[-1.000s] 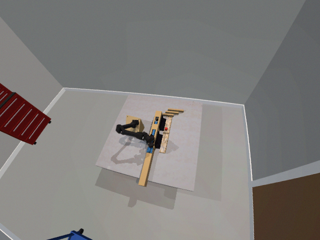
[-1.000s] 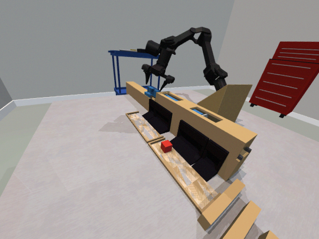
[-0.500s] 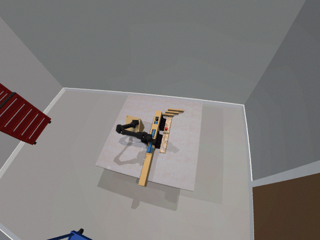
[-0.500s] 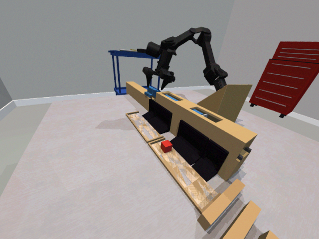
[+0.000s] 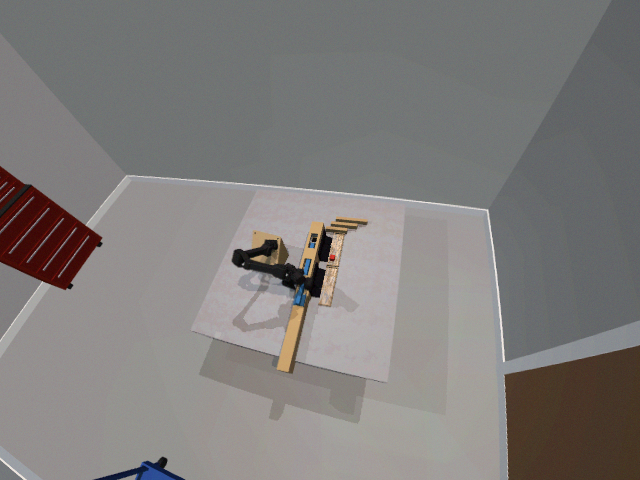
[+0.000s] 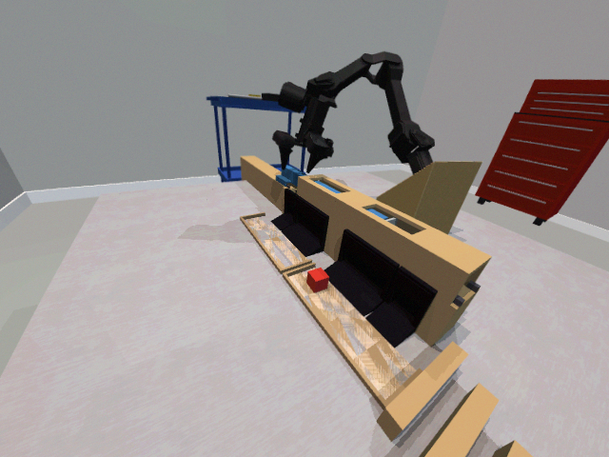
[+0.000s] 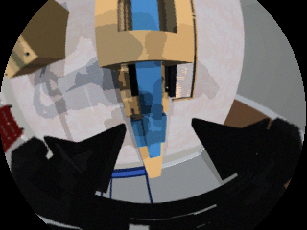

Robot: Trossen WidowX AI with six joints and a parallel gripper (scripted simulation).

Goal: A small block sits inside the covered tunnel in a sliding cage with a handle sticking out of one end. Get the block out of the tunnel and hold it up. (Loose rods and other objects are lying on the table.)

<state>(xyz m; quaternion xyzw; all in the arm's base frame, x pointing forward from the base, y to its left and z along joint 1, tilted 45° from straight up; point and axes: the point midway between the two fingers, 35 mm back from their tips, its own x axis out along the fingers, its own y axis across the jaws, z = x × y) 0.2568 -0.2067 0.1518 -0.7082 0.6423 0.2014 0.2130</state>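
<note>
Exterior view: red block [image 5: 332, 257] [image 6: 317, 279], one, out of the tunnel housing [image 5: 316, 227] [image 6: 442, 246] [image 7: 144, 48], resting in the slatted tray [image 5: 325, 294] [image 6: 339, 319] alongside, presumably caught there for pickup. Gripper [image 5: 305, 289] [image 6: 296, 169] [image 7: 159, 125], one, spread wide, nothing between its fingers, above the blue handle [image 5: 299, 296] [image 6: 290, 175] [image 7: 154, 126], seemingly parked after sliding the cage. Edges: housing wall on the block's one side, low tray rim on the other; overhead, open room for descent and lift.

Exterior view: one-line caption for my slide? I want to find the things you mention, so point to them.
Open gripper [image 5: 305, 283] [image 6: 296, 170] [image 7: 159, 125] above the blue handle [image 6: 291, 175] [image 7: 154, 129]; red block [image 5: 332, 257] [image 6: 317, 279] on the tray.
</note>
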